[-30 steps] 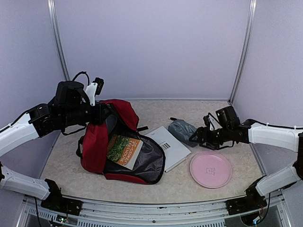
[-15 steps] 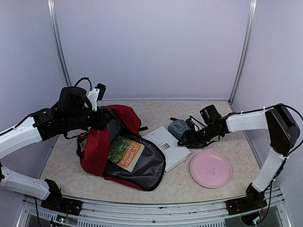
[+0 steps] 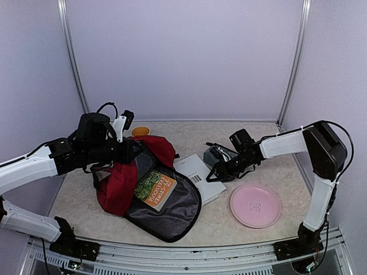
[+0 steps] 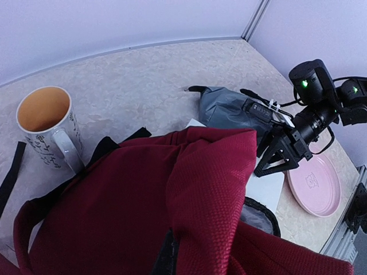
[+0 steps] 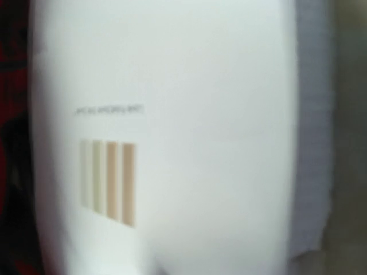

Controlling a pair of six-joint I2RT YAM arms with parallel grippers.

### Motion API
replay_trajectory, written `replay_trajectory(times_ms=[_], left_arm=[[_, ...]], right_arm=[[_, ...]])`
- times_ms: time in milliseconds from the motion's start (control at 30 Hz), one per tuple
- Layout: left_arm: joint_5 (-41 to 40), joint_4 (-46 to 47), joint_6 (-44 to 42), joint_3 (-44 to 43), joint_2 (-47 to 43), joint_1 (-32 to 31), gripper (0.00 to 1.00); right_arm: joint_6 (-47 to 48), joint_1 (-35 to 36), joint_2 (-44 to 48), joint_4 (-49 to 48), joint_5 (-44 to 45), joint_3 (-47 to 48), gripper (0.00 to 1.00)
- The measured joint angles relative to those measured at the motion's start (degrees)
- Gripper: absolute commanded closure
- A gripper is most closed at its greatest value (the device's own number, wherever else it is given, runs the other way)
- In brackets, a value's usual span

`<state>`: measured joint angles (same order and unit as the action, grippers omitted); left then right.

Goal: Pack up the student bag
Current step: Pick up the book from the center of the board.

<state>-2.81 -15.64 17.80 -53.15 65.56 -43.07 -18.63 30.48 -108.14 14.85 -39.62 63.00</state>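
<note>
The student bag (image 4: pixel 189 189) hides left hand (image 3: pixel 129 151) fingertips

- A robot lab's test booth
- Plain lilac walls (image 3: pixel 183 57) and metal corner posts (image 3: pixel 293 63) box in a speckled tabletop (image 3: pixel 189 132)
- A left arm (image 3: pixel 28 167) and a right arm (image 3: pixel 287 143) rise from an aluminium frame (image 3: pixel 189 253) at the near edge

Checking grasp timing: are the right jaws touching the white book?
Cannot tell. Top view puts the right gripper at the white book, but neither contact nor gap shows; right wrist view is blurred.
</note>
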Motion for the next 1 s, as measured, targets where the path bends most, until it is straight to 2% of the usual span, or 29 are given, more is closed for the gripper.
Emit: replay_trajectory(times_ms=[233, 433, 600, 700, 867, 967, 1000], left_arm=[[2.5, 1.6, 0.0, 1.8, 0.1, 0.0, 1.0], [3.1, 1.7, -0.4, 2.1, -0.6, 0.0, 0.99], [3.5, 0.1, -2.3, 2.0, -2.0, 0.3, 0.87], [4.2, -1.0, -3.6, 1.4, -2.3, 0.3, 0.7], [7.0, -3.3, -7.2, 0.2, -2.4, -0.3, 0.29], [9.3, -5.6, -10.3, -1.2, -2.5, -3.2, 0.06], [10.1, -6.2, -11.8, -1.6, -2.7, -4.6, 0.02]], right_arm=[[-3.7, 0.2, 0.2, -3.7, -3.7, -0.5, 1.0], [-8.9, 0.1, 1.4, -9.2, -8.3, -3.3, 1.0], [-7.4, 0.2, 5.8, -5.6, -6.3, -3.4, 1.0], [-4.8, 0.2, 10.1, -1.0, -2.2, -2.8, 1.0], [-0.4, 0.2, 15.3, 7.4, 6.5, -0.6, 1.0], [2.0, 0.2, 17.2, 12.3, 11.0, 1.5, 1.0], [2.9, 0.2, 17.9, 14.1, 12.4, 2.4, 1.0]])
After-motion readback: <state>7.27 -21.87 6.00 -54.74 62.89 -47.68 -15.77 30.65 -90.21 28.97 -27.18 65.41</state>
